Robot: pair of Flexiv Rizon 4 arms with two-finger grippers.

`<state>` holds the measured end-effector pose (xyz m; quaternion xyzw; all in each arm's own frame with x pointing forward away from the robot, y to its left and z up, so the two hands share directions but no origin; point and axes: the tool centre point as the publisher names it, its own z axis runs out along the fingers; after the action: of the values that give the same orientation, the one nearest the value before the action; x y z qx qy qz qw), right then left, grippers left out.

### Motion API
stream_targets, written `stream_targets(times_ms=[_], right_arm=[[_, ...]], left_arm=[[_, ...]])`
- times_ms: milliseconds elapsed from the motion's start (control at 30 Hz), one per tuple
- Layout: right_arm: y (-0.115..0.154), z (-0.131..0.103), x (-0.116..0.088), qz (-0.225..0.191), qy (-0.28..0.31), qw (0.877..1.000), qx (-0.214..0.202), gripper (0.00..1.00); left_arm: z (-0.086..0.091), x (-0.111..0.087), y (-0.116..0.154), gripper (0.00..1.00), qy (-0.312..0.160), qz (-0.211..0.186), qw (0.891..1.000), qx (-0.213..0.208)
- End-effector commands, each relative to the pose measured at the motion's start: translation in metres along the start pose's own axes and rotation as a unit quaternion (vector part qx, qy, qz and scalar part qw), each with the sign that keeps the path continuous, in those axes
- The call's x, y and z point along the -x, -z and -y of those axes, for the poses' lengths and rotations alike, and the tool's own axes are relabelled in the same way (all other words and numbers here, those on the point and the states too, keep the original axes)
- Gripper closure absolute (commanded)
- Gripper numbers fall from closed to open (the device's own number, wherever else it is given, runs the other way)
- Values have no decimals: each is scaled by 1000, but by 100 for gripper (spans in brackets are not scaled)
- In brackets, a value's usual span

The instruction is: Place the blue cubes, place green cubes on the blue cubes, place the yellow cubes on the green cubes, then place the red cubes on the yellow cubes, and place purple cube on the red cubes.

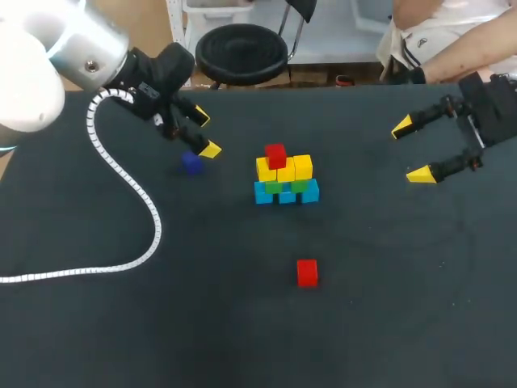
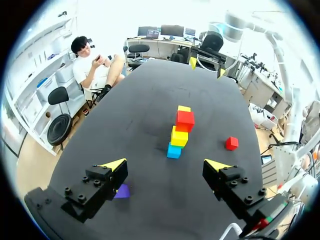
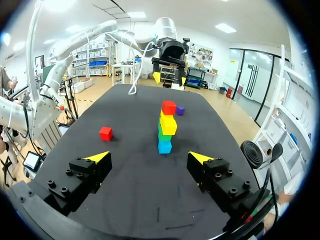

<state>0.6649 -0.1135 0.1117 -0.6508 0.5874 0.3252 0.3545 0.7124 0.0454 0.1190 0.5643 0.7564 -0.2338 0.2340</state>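
A stack of cubes (image 1: 286,179) stands mid-table: blue at the bottom, green above, yellow above that, and one red cube (image 1: 275,154) on top at its left. A loose red cube (image 1: 307,272) lies nearer the front; the left wrist view shows it (image 2: 231,143) beside the stack (image 2: 180,131). The purple cube (image 1: 191,163) lies left of the stack, just below my open left gripper (image 1: 204,133) and beside its finger (image 2: 121,190). My open right gripper (image 1: 411,150) hangs empty at the right, with the stack (image 3: 166,126) ahead of it.
A white coiled cable (image 1: 129,194) trails from the left arm across the table's left side. The black tabletop (image 1: 388,291) spreads bare around the loose red cube (image 3: 105,133).
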Motion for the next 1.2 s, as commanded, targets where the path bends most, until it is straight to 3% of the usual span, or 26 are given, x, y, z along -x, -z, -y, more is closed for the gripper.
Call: stream_targets(times_ms=[33,500,1200], right_arm=[[0,0,0,1,1,1000,0,0],[0,0,0,1,1,1000,0,0],[0,0,0,1,1,1000,0,0]], left_arm=[[10,2,9,0,-13,10,1000,2],[26,-16,22,0,12,38,999,0],[28,-15,21,0,6,40,999,-6]])
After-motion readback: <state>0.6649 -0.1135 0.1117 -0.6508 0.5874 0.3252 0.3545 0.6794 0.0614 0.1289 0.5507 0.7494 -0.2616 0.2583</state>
